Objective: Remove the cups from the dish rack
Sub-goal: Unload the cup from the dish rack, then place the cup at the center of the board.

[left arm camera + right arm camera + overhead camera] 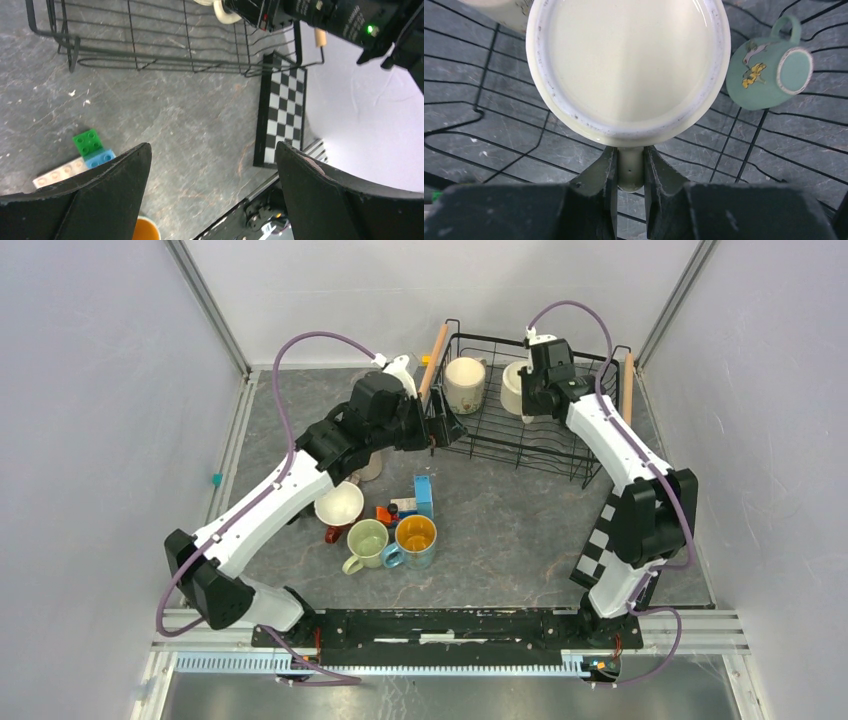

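Closest, my right tool [630,162] grips the cream cup [624,65] by its handle, for lifting from the dish rack [488,65]; my left tool [212,150] gapes empty

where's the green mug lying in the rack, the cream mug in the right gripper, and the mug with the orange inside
green mug [758,86], right wrist view, its side wall
cream mug [629,60], right wrist view, its round face
mug with the orange inside [416,534], top view, its orange inside

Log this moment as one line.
left gripper: open, empty, near dish rack | right gripper: shut on handle of cream mug above rack | green mug: lying in rack
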